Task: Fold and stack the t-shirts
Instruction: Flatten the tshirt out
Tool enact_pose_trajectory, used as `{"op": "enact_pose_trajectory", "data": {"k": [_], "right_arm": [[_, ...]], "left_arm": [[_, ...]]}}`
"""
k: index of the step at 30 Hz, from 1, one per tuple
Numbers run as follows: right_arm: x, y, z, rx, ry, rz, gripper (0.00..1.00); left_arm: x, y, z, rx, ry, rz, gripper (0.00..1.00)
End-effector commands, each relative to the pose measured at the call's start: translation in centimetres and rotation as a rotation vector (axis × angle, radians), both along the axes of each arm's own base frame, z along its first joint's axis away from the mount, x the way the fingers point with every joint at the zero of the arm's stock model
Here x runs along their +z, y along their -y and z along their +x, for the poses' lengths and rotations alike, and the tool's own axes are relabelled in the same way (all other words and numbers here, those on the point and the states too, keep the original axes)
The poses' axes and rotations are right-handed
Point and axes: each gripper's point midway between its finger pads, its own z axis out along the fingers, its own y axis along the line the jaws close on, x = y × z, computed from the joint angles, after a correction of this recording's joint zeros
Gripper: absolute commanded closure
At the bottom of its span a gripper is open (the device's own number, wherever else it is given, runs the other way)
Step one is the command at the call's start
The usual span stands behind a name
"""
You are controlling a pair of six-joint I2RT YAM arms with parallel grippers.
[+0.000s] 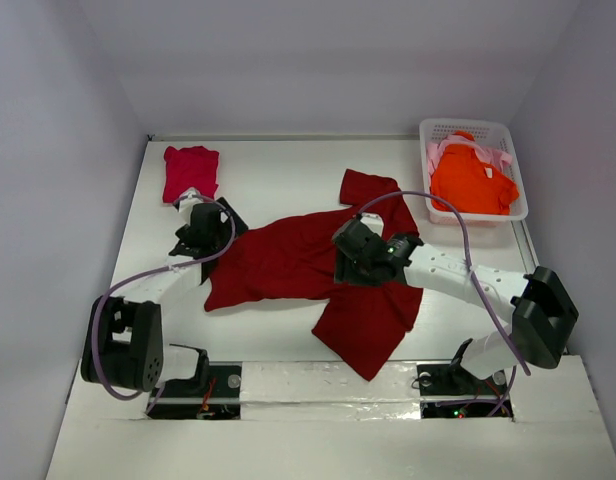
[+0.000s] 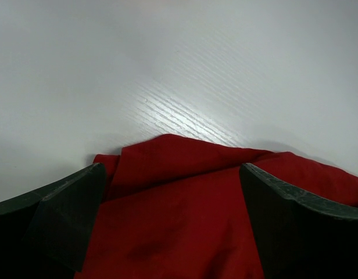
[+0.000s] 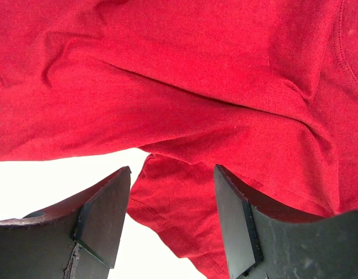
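A small crimson-pink cloth t-shirt [image 1: 191, 172] looks folded at the far left of the white table [image 1: 278, 180]. The large dark red cloth t-shirt [image 1: 288, 262] sprawls rumpled mid-table, not yet folded. The left gripper [image 2: 172, 168] and right gripper [image 3: 172, 170] hang spread wide over its edges, gripping nothing. The bright orange t-shirt [image 1: 475, 180] and pale pink t-shirt [image 1: 435, 152] lie in the white plastic lattice basket [image 1: 466, 123].

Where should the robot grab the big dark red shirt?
Probably the folded edge at its left corner, coming down from above. There the dark red shirt bunches up off the table, so the open left end effector can pinch it; its flat middle offers nothing to pinch.
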Motion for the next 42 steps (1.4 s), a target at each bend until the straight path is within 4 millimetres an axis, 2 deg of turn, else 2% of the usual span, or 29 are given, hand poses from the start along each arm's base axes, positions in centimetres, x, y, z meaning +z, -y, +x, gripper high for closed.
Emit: {"op": "enact_pose_trajectory", "data": {"k": [1, 14, 26, 39, 42], "right_arm": [[1.0, 0.0, -0.2, -0.011, 0.021, 0.025, 0.35], [0.4, -0.3, -0.4, -0.005, 0.004, 0.012, 0.35], [1.0, -0.3, -0.6, -0.007, 0.008, 0.013, 0.35], [0.7, -0.9, -0.6, 0.003, -0.002, 0.002, 0.36], [0.8, -1.1, -0.8, 0.008, 0.0, 0.003, 0.36]], "left_arm": [[0.0, 0.1, 0.8, -0.003, 0.024, -0.017, 0.01], [-1.4, -0.7, 0.9, 0.02, -0.01, -0.008, 0.01], [-2.7, -0.7, 0.7, 0.027, -0.047, -0.004, 0.01], [-4.1, -0.7, 0.1, 0.027, -0.087, -0.009, 0.01], [-4.5, -0.5, 0.1, 0.018, -0.096, -0.011, 0.04]]}}
